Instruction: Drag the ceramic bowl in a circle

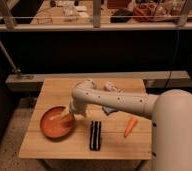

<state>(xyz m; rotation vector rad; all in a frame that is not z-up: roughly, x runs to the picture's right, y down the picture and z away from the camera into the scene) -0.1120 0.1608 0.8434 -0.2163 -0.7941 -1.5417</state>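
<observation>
The light wooden worktop (114, 147) stands on a speckled grey floor (9, 134), which shows to its left. Just behind the worktop runs a low pale ledge (34, 79), and behind that rises a dark wall (89, 52). Above the wall, a pale horizontal rail (114, 26) with upright posts (96, 12) fronts a brighter, cluttered area, too blurred to make out. A thin cable (178, 50) hangs behind the worktop's right end.
</observation>
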